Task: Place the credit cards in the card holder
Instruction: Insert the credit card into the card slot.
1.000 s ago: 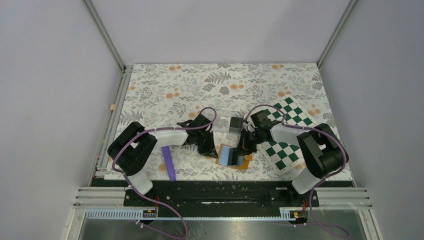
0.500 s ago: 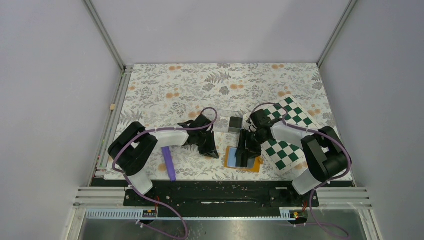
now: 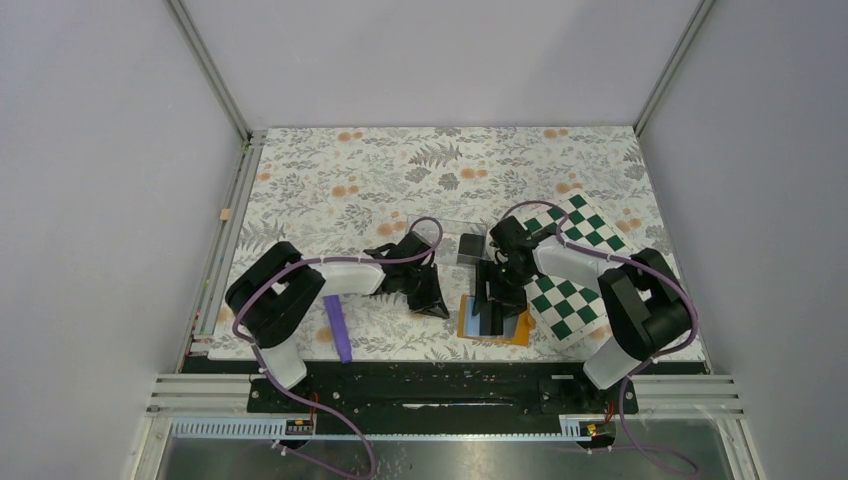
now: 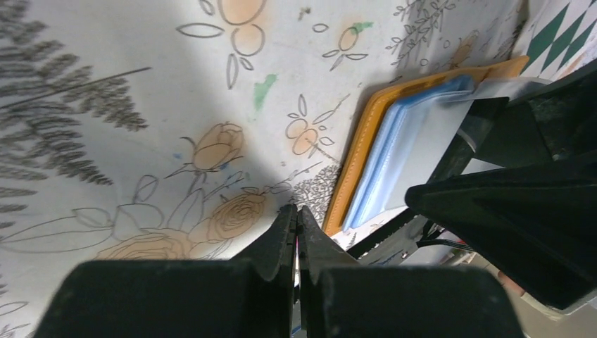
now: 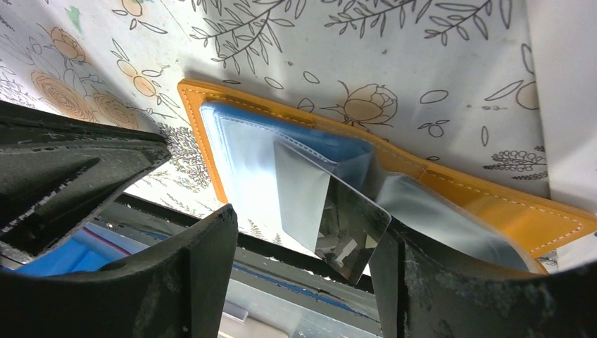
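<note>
Floral desk (image 3: 330, 160) from above: a purple strip (image 3: 337, 327) lies near the front edge on the left. A green-and-white checkered mat (image 3: 578, 225) covers the right side. Between the two arms, a little farther back, sits a clear box (image 3: 447, 232) with a dark block (image 3: 470, 247) at its right end, too small to make out further.

The wallet (image 5: 493, 204) lies open and flat near the front edge, orange cover down and light blue lining up. Its right side is just beside the mat's corner.

The right tool (image 5: 304, 227) hangs directly over the wallet and hides its middle from the top camera. In the wrist view its fingers stand apart. A glossy dark card (image 5: 338, 211) stands tilted between them, its far edge down in the blue pocket. Its near corner sits against the finger on the right of that view, and the other finger is clear of it, so nothing is clamped.

The left tool (image 4: 296, 215) sits low over the desk just left of the wallet, apart from it. It is clenched, tips pressed together with nothing between them.

The left arm's white forearm runs rightward from its base, the wrist angled down towards the wallet. The right arm folds in over the mat, its wrist turned down and to the left, black fingers pointing at the open lining.
</note>
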